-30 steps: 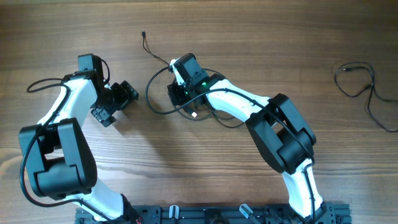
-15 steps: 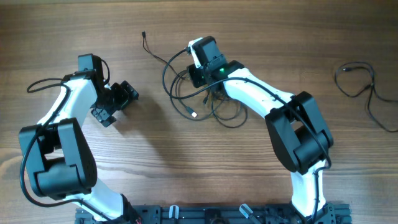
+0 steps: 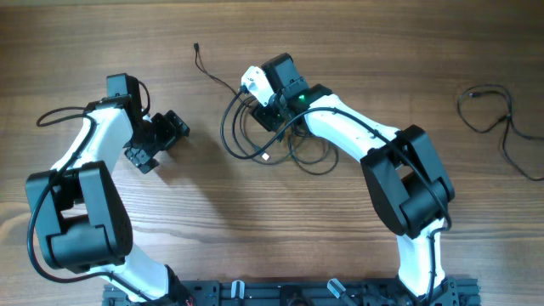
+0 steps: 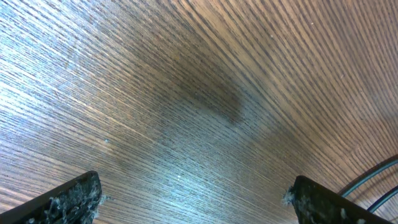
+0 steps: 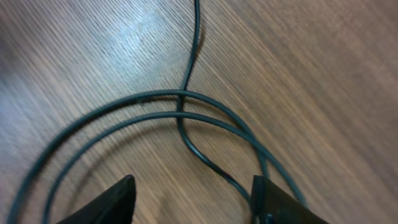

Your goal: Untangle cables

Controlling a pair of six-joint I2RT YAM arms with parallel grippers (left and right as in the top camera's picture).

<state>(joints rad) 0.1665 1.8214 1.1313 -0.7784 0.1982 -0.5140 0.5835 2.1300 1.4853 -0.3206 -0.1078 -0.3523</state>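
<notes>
Overhead: loose cable [image 3: 508,106] far right

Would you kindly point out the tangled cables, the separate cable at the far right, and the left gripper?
tangled cables [image 5: 182,93], right wrist view, where the strands cross.
separate cable [image 3: 508,126], overhead view, on its middle stretch.
left gripper [image 3: 161,144], overhead view, midway between its fingertips.

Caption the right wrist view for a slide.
Right gripper, jaws apart, above looped thin black cables that cross one another on the wooden table.
</notes>
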